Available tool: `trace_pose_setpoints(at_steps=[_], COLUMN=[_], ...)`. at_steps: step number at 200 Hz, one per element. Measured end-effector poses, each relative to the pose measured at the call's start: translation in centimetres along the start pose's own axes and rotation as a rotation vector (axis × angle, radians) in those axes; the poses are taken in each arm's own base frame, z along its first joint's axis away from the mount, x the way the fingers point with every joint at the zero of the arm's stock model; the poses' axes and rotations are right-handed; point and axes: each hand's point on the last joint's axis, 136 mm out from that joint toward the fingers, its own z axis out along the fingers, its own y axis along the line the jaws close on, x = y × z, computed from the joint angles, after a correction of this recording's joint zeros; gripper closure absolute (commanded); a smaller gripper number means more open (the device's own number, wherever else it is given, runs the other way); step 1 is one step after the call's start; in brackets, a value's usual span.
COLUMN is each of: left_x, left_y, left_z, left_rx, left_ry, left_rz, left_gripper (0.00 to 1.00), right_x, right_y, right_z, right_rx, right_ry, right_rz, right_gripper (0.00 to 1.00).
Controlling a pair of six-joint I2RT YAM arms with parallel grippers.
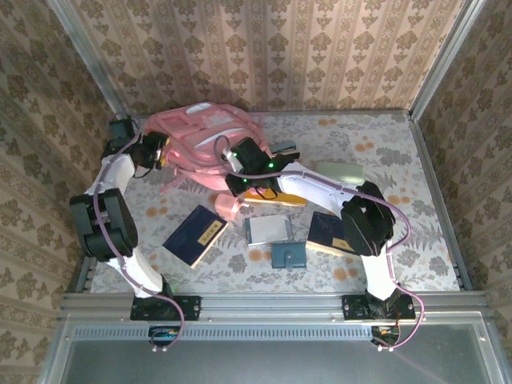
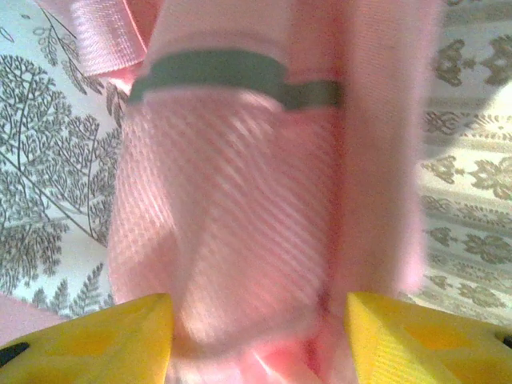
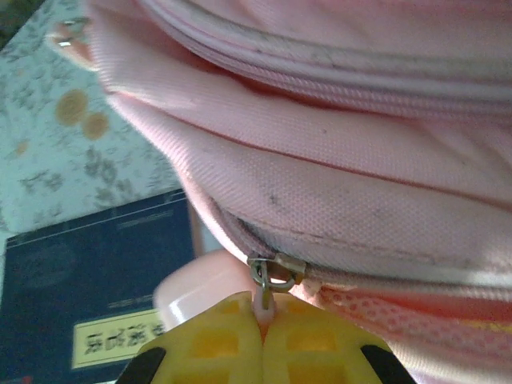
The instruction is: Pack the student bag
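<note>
Floral table [image 1: 384,152], back left: bag [image 1: 200,132] on its side. Right claw [image 3: 262,320] is clenched on the zip pull [image 3: 272,272]. Left claw [image 2: 258,320] is released, parted around a pink fold [image 2: 224,224]. Likely step: unzipping. Next, brace the fabric, then draw the zip.

The student bag [image 1: 200,140] is a large, soft backpack of pink fabric with paler pink panels, pink zips and a mesh pocket [image 2: 232,240] edged by a grey-green band. It lies slumped at the far left of the table [image 1: 400,172], close to the table's back edge.
</note>
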Motion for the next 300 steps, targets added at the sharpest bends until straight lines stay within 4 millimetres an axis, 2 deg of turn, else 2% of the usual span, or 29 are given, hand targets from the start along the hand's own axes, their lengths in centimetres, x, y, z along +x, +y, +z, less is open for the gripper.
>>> trace_pose_setpoints(at_steps=[12,43,61,74,105,138,170,213,238,261,300], left_x=[1.0,4.2,6.1,7.6,11.3,13.1,13.5,12.9,12.5,12.4,12.8], left_y=[-0.6,-1.5,-0.2,1.6,4.9,5.2,6.1,5.2,4.4,3.9,4.4], left_z=[-1.4,-7.1,-9.4,-9.9,-9.2,-8.8,-7.7,-6.2,-6.0,-5.7,-3.8], left_rx=[-0.008,-0.008,-0.015,-0.042,-0.139,-0.163,-0.167,-0.126,-0.095,-0.077,-0.112], left_ry=[0.011,0.011,0.011,0.026,0.11,0.154,0.162,0.159,0.148,0.146,0.176], left_rz=[0.004,-0.002,-0.045,-0.089,-0.17,-0.185,-0.216,-0.216,-0.209,-0.196,-0.2], left_gripper=[0.36,0.36,0.37,0.38,0.46,0.48,0.51,0.61,0.61,0.57,0.57], right_x=[-0.1,-1.0,-1.3,-1.4,-1.6,-1.6,-1.6,-1.4,-1.3,-1.3,-1.2], right_y=[1.2,3.3,3.8,4.0,4.6,4.9,5.2,5.5,5.5,5.6,5.7], right_z=[0.1,1.0,1.6,2.1,2.6,2.8,2.8,3.0,3.2,3.3,3.3], right_rx=[-0.013,-0.04,-0.047,-0.049,-0.056,-0.061,-0.061,-0.06,-0.06,-0.061,-0.062], right_ry=[0.004,-0.008,-0.009,-0.009,-0.01,-0.01,-0.011,-0.007,-0.005,-0.004,-0.003], right_rz=[-0.009,-0.006,0.007,0.011,0.015,0.011,0.006,0.002,0.001,-0.001,-0.006], right_gripper=[1.0,1.0,1.0,1.0,1.0,1.0,1.0,1.0,1.0,1.0,1.0])
